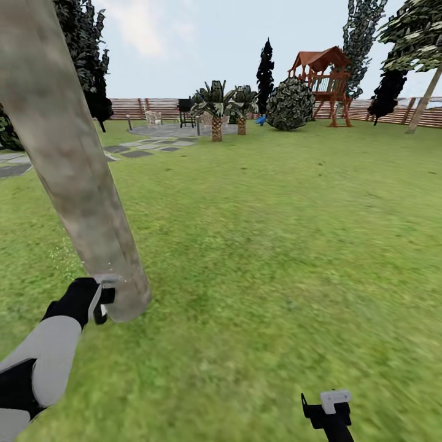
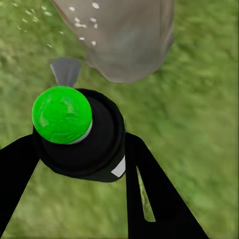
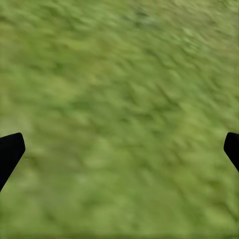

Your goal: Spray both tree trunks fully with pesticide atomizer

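Note:
A thick mottled grey-beige tree trunk (image 1: 73,166) leans across the left of the head view, its base in the grass floor (image 1: 264,245). My left gripper (image 1: 101,301) hangs low beside that base, shut on the pesticide atomizer (image 2: 99,144). The atomizer is a black bottle with a bright green cap (image 2: 62,114), and its grey nozzle (image 2: 64,69) points toward the trunk foot (image 2: 124,45). Whitish pesticide specks (image 2: 82,22) dot the bark there and drift over the grass. My right gripper (image 1: 328,408) hovers open over bare grass, its fingertips (image 3: 10,149) wide apart.
A grey paved patch (image 1: 172,130) with short palms (image 1: 216,113) lies far ahead. A round bush (image 1: 290,104), a wooden playset (image 1: 324,83) and the slatted fence (image 1: 141,107) stand at the back. A thin leaning stem (image 1: 423,101) is at far right. Open lawn stretches ahead and right.

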